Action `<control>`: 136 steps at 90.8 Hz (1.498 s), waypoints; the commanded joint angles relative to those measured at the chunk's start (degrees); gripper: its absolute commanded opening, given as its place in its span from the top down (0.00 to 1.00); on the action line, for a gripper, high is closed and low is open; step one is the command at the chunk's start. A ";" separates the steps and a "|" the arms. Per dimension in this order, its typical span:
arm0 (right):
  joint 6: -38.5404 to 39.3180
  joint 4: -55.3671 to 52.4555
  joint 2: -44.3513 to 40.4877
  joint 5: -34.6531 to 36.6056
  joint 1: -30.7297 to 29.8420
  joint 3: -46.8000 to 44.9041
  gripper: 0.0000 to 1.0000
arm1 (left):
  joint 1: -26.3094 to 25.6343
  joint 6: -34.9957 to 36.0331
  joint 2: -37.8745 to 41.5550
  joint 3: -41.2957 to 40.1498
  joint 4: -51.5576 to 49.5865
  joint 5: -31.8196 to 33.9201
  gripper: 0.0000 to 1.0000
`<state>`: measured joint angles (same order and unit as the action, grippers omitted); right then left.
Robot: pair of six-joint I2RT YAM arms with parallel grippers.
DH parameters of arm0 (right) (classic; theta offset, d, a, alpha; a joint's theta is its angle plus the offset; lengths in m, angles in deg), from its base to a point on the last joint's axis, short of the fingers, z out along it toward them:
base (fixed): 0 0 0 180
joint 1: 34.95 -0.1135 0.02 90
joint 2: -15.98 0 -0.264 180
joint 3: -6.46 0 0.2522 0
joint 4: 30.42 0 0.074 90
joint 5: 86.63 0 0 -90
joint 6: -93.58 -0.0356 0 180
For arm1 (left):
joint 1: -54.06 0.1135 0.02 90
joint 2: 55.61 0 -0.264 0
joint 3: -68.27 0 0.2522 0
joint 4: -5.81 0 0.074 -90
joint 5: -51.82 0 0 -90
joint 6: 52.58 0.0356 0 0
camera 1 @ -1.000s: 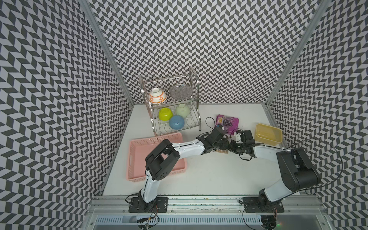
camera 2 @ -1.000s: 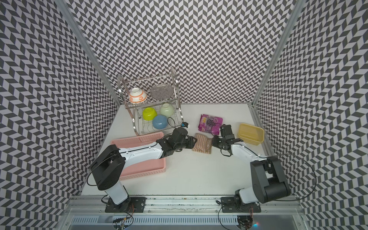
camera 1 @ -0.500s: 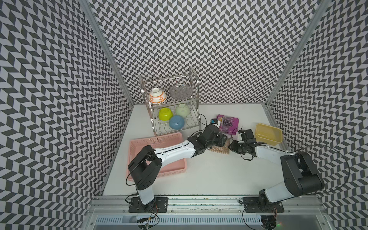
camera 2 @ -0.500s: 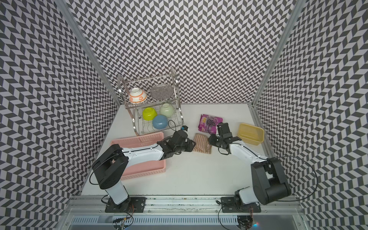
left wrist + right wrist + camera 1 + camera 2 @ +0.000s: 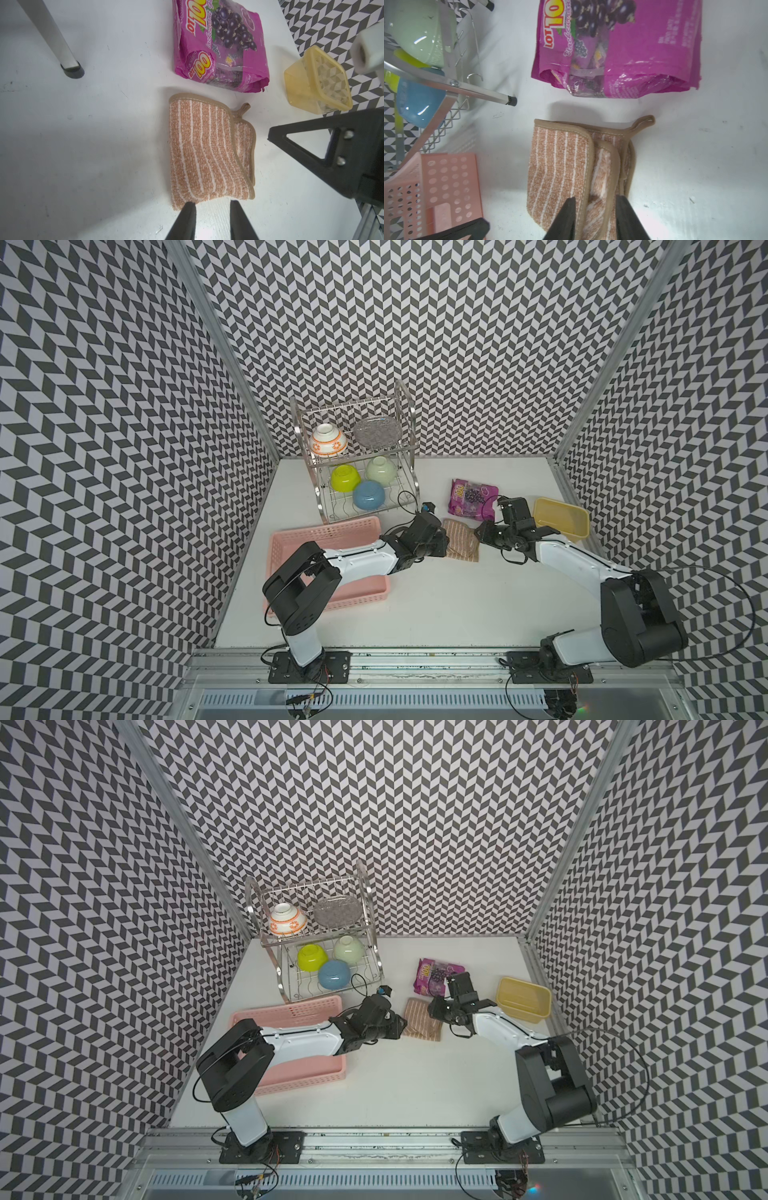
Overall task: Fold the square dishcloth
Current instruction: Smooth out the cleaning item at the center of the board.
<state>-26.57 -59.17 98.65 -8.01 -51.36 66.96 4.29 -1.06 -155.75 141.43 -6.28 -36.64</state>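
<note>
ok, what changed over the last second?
Left gripper eased back off the square dishcloth toward the pink basket, baring more of it. Right gripper opened and lifted up off the opposite edge; jaws stand apart over the hem. Cloth, snack bag, yellow tub unchanged.

dishcloth point(image 5: 462, 542) between basket point(image 5: 328, 530) and tub point(image 5: 561, 517), snack bag point(image 5: 473, 497) behind

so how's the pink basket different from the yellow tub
The pink basket is much bigger than the yellow tub. The basket's walls are opaque and full of holes, while the tub's are plain and see-through. On the table the basket lies to the left and the tub sits at the right edge. Both are open-topped rectangular plastic containers.
</note>
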 commanded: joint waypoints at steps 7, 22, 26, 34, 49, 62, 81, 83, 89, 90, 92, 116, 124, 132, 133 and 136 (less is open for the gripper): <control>-1.04 2.04 3.78 -1.98 -1.29 3.53 0.63 | 0.50 0.12 -1.84 -1.73 3.43 -1.41 0.72; -1.62 3.22 7.13 -3.40 -2.15 5.17 0.63 | 0.90 -0.10 -2.85 -2.84 4.45 -2.05 0.74; -2.05 3.48 7.65 -3.68 -2.34 5.13 0.63 | 1.04 -0.17 -3.25 -2.89 4.69 -2.14 0.75; -2.96 3.96 8.11 -3.96 -2.87 4.45 0.63 | 1.16 -0.11 -3.93 -2.97 4.97 -2.40 0.76; -4.19 4.68 7.95 -3.52 -3.11 2.74 0.61 | 1.44 0.40 -5.06 -2.43 5.10 -2.39 0.76; -5.00 5.52 8.40 -4.26 -3.11 1.51 0.56 | 1.65 0.68 -6.32 -1.44 5.11 -2.46 0.76; -5.57 6.97 8.85 -4.88 -3.11 0.05 0.51 | 1.82 0.93 -7.57 0.11 4.88 -2.51 0.76; -5.65 7.16 8.96 -4.93 -3.11 0.00 0.51 | 1.86 0.94 -7.78 0.26 4.84 -2.49 0.76; -5.86 7.63 9.33 -5.03 -3.11 -0.28 0.50 | 1.79 0.93 -7.98 0.53 4.66 -2.58 0.76; -5.87 7.74 9.43 -5.04 -3.11 -0.31 0.50 | 1.79 0.94 -8.02 0.54 4.66 -2.63 0.76; -5.92 7.88 9.61 -5.12 -3.11 -0.33 0.50 | 1.79 0.95 -8.07 0.59 4.66 -2.67 0.76; -6.91 10.99 11.15 -7.82 -3.11 -1.21 0.51 | 1.86 0.61 -8.23 0.37 4.57 -2.96 0.78; -7.15 11.65 10.72 -8.68 -3.11 -1.21 0.53 | 1.87 0.53 -8.39 0.42 4.57 -3.05 0.78; -7.20 11.68 9.53 -8.76 -3.10 -1.01 0.56 | 1.80 0.58 -8.62 0.50 4.57 -3.30 0.78; -7.20 11.66 9.39 -8.71 -3.11 -1.03 0.56 | 1.84 0.59 -8.69 0.48 4.57 -3.30 0.78; -7.20 11.60 8.98 -8.61 -3.11 -0.97 0.57 | 1.84 0.55 -8.81 0.60 4.57 -3.45 0.78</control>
<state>-33.42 -50.60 109.08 -15.77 -54.13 66.22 5.84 -1.02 -163.20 140.77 -2.41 -39.39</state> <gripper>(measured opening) 0.448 0.217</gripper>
